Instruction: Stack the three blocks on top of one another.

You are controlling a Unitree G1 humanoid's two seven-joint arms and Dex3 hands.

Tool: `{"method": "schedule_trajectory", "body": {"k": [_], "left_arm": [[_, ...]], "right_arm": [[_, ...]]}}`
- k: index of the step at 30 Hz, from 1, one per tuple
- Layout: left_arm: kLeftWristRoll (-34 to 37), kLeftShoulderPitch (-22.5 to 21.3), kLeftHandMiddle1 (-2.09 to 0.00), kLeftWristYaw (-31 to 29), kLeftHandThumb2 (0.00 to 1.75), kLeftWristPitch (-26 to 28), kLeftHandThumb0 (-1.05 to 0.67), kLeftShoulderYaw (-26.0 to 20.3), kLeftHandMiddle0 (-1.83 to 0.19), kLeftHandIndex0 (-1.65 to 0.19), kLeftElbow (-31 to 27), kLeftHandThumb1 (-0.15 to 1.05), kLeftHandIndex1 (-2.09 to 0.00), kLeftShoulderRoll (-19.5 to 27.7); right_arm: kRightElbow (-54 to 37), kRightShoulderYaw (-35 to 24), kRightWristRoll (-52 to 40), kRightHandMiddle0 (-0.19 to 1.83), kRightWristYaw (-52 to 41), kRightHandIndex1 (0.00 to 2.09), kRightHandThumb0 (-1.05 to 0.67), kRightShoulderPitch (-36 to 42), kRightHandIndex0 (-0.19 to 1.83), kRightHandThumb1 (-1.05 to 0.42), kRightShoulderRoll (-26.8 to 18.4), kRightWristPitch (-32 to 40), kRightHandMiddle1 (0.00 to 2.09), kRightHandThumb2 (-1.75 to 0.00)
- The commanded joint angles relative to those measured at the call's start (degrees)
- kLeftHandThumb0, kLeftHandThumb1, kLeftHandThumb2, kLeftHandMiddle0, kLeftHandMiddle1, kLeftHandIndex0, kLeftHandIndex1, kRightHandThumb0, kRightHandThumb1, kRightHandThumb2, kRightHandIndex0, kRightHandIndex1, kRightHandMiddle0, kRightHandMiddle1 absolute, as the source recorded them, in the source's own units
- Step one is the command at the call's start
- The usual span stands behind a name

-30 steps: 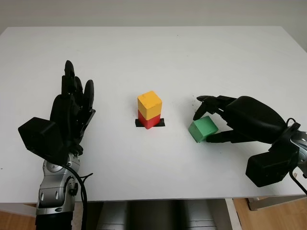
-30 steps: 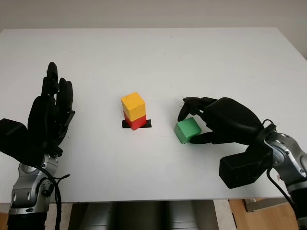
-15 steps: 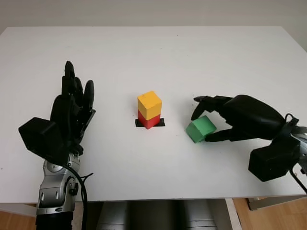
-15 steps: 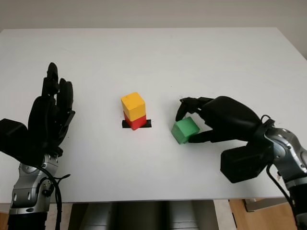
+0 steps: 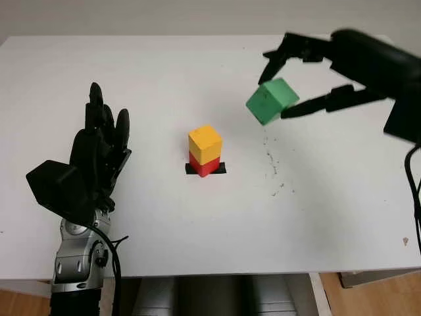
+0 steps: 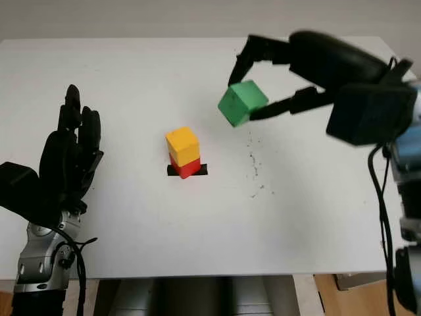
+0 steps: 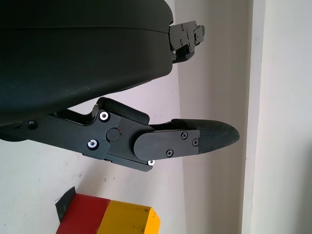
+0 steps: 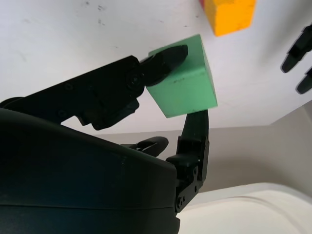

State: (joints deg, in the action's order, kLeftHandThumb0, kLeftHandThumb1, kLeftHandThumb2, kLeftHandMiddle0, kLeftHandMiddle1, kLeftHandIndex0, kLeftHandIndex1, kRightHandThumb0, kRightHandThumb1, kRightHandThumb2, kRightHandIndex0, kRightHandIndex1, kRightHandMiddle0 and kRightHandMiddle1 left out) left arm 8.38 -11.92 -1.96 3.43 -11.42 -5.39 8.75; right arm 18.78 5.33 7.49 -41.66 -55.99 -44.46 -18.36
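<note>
The white table [image 5: 164,250] carries the work, and near its middle there is a small black mark [image 5: 220,169] where the tower stands. The left hand [image 5: 99,155] is raised over the left part of the table; it holds nothing and is open, well apart from the blocks. The right hand [image 5: 299,82] is up in the air on the right and far side, and its fingers [image 8: 163,61] are clamped on the green block [image 5: 271,100], which is tilted and clear of the table.

On the mark the yellow block [image 5: 204,143] sits on the red block [image 5: 204,164], so I judge two of three levels are done. What is left is to bring the green block over to the left, make it level above the yellow one, and put it down there.
</note>
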Motion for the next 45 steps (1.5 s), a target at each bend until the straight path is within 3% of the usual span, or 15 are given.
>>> {"method": "schedule_trajectory", "body": {"k": [1,10,20,45], "left_arm": [[-0.5,-0.2,-0.05,0.3,0.48,-0.4,-0.68,0.5,0.18,0.14,-0.1,1.05,-0.06,-0.4],[-0.7,0.1,-0.06,1.4,0.48,-0.4,-0.68,0.6,0.17,0.13,-0.6,1.05,-0.06,-0.7],[-1.4,0.7,-0.03,1.4,0.58,-1.7,-0.71,0.9,0.19,0.16,-0.8,1.05,-0.05,-1.2],[-1.4,0.9,-0.04,1.9,0.55,-2.4,-0.7,0.9,0.19,0.16,-0.4,1.05,-0.05,-2.0]], "right_arm": [[3.1,1.3,0.0,0.67,-1.7,0.09,-0.33,-5.2,0.55,-0.85,1.7,0.2,0.98,-0.04],[17.0,5.3,3.0,0.69,-2.1,0.08,-0.4,-15.7,0.56,-0.83,10.4,-2.7,1.17,-0.05],[25.8,12.1,13.2,0.49,0.3,0.08,-0.48,-21.4,0.51,-0.88,15.5,-7.6,1.49,-0.05],[22.8,14.5,14.7,0.43,-2.8,0.07,-0.43,-18.3,0.47,-0.89,16.9,-6.9,1.56,-0.06]]}}
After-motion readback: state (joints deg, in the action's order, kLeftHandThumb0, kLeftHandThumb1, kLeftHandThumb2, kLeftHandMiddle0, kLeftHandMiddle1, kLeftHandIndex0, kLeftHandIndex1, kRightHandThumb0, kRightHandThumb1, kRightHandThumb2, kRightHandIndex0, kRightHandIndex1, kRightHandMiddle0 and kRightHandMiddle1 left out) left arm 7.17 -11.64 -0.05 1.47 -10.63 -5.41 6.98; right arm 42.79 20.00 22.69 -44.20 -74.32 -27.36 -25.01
